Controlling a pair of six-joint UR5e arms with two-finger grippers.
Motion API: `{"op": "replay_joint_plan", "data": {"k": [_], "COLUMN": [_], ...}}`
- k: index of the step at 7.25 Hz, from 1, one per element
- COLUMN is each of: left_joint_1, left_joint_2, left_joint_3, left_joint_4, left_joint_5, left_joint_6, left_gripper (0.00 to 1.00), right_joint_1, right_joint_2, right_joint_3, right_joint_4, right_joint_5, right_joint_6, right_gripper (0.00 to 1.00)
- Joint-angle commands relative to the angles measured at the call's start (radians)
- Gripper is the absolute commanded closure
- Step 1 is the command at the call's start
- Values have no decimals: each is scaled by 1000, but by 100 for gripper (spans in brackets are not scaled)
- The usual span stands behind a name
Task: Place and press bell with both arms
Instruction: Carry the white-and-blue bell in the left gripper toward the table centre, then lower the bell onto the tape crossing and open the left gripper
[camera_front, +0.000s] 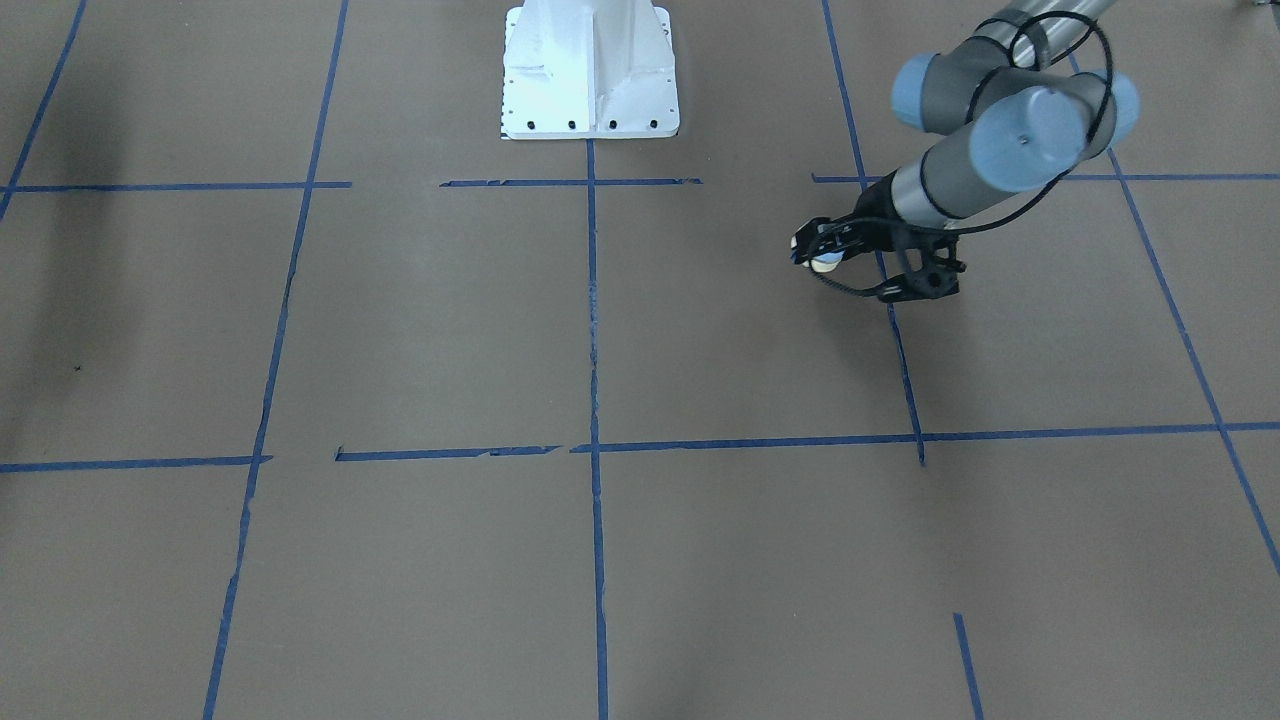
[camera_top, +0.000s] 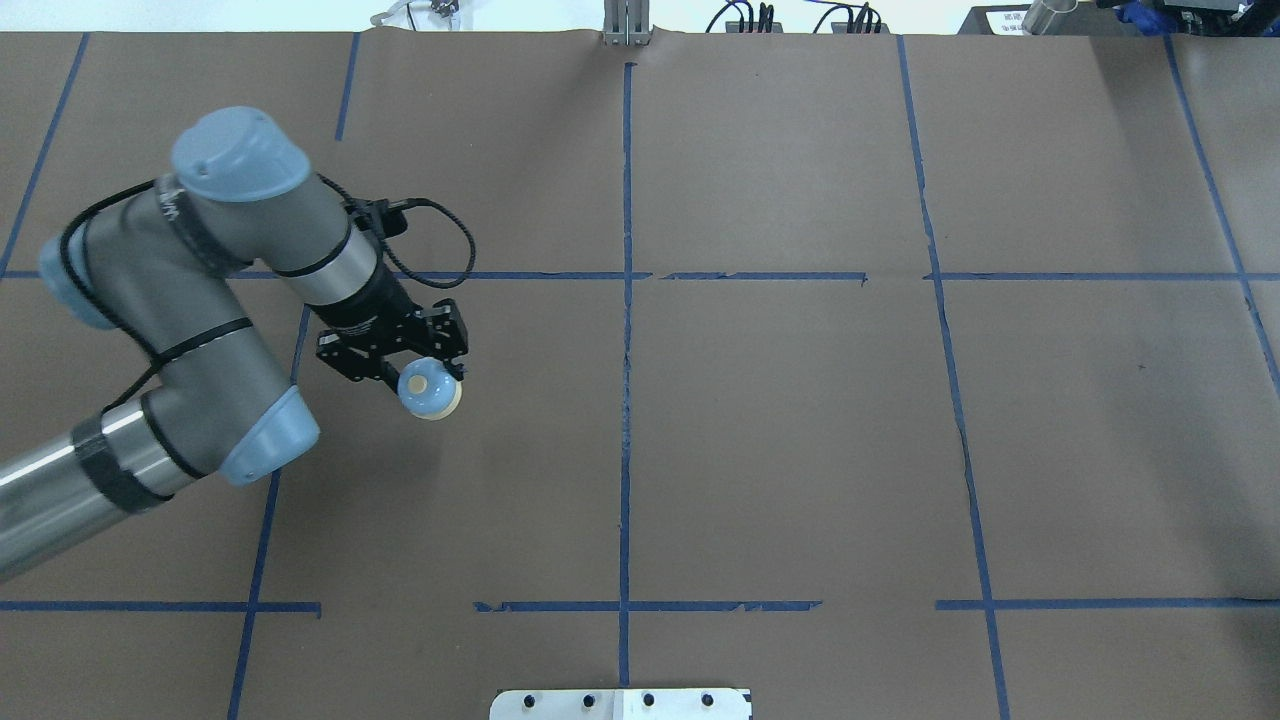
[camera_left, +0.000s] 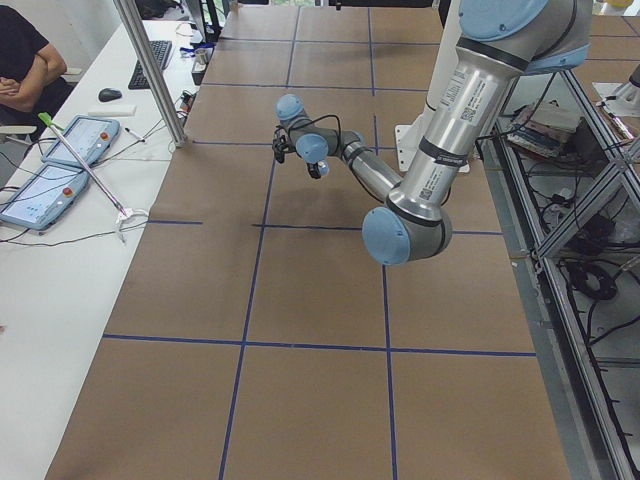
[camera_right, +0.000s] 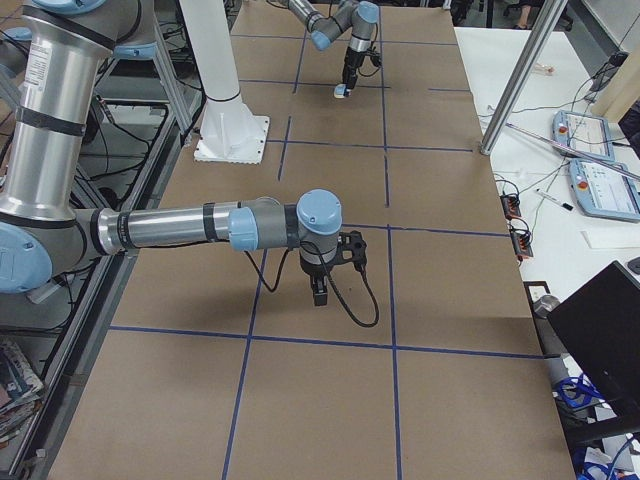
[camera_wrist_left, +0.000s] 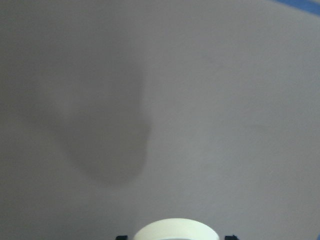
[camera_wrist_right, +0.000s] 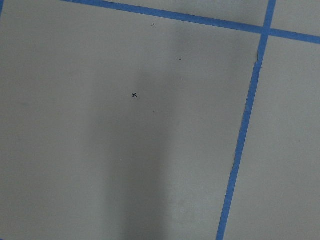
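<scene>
One bell (camera_top: 432, 390), two arms in play: left arm (camera_top: 200, 300), right arm (camera_right: 170, 228). Left gripper (camera_top: 428, 384) clamped on the bell, left of centre in the overhead view. Right gripper (camera_right: 318, 292) mid-frame from the right side, empty; whether open or closed can't be told. Arm label (camera_left: 447, 130): unreadable.

Matt brown paper cover (camera_top: 800, 450), smooth bell (camera_top: 430, 388), brushed-metal left arm (camera_top: 180, 290)

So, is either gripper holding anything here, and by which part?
The left gripper grips the bell across its cream base; the right gripper is empty.
</scene>
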Motion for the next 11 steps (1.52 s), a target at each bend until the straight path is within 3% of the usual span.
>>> {"op": "replay_joint_plan", "data": {"k": [1,2,4,5,7,8,10,11], "left_joint_1": [22,36,53,65,80,80,86,83], "left_joint_2": [-301,-413,-474,-500,-519,-520,-523,-532], "left_joint_3": [325,454,533,573,604,625,647,646], "left_joint_4": [21,20,15,10,-14,-42,-66,-66], "left_joint_5": [32,32,36,44,98,99,127,127], "left_joint_6": [-80,-112,-143,-145,-145,-145,-142,-142], "left_gripper": [98,95,91,84,82,69,1,0], "right_joint_1": [-3,-6,-7,-7,-9,-9,-9,-9], "right_joint_2": [0,0,0,0,0,0,0,0], "right_joint_3": [-7,-8,-13,-13,-13,-13,-13,-13], "right_joint_4": [0,0,3,5,5,5,5,5], "right_joint_5": [0,0,0,0,0,0,0,0], "right_joint_6": [0,0,0,0,0,0,1,1], "right_gripper": [0,0,0,0,0,0,0,0]}}
